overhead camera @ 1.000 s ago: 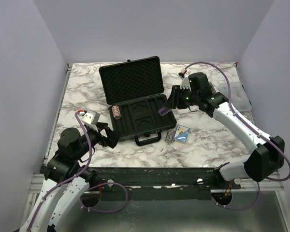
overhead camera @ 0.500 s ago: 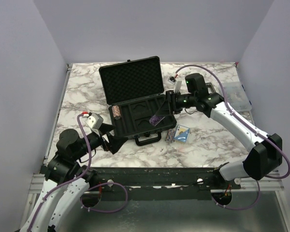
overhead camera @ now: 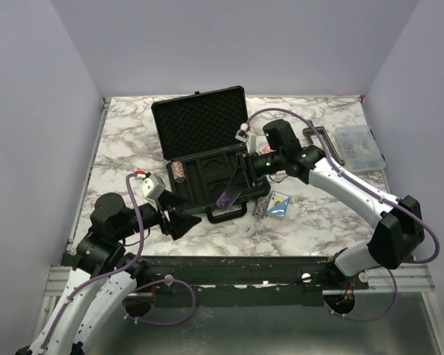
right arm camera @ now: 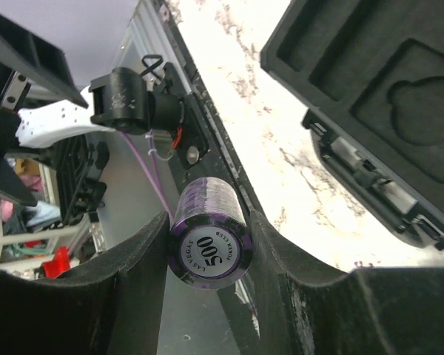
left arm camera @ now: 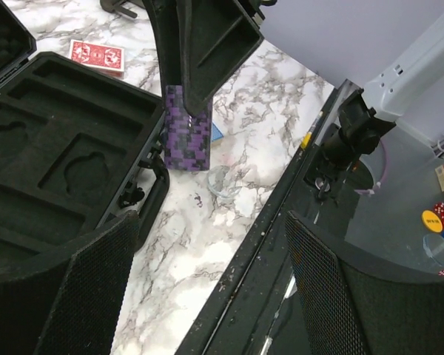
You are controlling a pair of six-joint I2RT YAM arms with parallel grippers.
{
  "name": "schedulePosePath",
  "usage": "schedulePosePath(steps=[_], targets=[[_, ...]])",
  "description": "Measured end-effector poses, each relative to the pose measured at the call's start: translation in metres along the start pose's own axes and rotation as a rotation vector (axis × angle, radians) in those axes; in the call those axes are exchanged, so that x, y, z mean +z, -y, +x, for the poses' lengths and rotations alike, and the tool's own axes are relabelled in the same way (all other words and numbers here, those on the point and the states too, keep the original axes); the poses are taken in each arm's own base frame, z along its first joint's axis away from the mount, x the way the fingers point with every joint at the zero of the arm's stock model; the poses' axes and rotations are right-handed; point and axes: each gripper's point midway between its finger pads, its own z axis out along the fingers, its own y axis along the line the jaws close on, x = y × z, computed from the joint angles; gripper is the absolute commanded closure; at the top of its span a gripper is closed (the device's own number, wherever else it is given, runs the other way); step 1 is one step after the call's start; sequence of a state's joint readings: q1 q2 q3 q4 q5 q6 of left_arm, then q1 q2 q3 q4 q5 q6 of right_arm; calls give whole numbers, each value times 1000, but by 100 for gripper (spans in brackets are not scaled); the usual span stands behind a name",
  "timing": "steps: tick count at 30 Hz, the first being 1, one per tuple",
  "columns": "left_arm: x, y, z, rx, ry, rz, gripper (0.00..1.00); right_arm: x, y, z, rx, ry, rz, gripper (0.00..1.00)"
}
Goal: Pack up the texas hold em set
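The right arm's fingers (overhead camera: 235,185) are closed on a purple cylindrical stack of poker chips (overhead camera: 226,198), gripped by its curved sides, with its "500" end face turned toward the wrist camera. The stack's long axis therefore runs along the fingers, slanting down toward the near edge of the counter (overhead camera: 318,222). It hangs over the front rim of the black foam-lined hard case (overhead camera: 207,177), which lies open mid-counter with its lid toward the far edge. The case's black carry handle (overhead camera: 228,213) is just below the stack. The tray's moulded recesses lie from the stack toward the far-left corner, and a brown-and-white stack of chips (overhead camera: 178,171) sits at the tray's left end. I judge the right arm best placed to carry the purple stack back over the tray, and nothing stands between them.

The left arm's fingers (overhead camera: 182,222) are spread wide and hold nothing, near the case's near-left corner. A blue card deck (overhead camera: 280,205) and a short dark stack of chips (overhead camera: 260,208) lie right of the handle, and a red card deck (left arm camera: 96,55) lies beside the case's right side. A clear plastic compartment box (overhead camera: 357,146) sits by the right edge
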State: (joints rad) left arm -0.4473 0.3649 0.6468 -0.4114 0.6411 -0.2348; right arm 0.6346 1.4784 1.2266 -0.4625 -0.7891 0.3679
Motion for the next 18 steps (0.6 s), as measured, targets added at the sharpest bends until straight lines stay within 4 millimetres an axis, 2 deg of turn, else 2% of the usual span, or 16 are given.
schedulePosePath(steps=[10,18], targets=[[6,8,7,-22,-46,68,20,20,-41,15,-33,-62,-95,99],[8,15,12,-30,-69,105,19,37,-70,6,-72,-85,-145,99]])
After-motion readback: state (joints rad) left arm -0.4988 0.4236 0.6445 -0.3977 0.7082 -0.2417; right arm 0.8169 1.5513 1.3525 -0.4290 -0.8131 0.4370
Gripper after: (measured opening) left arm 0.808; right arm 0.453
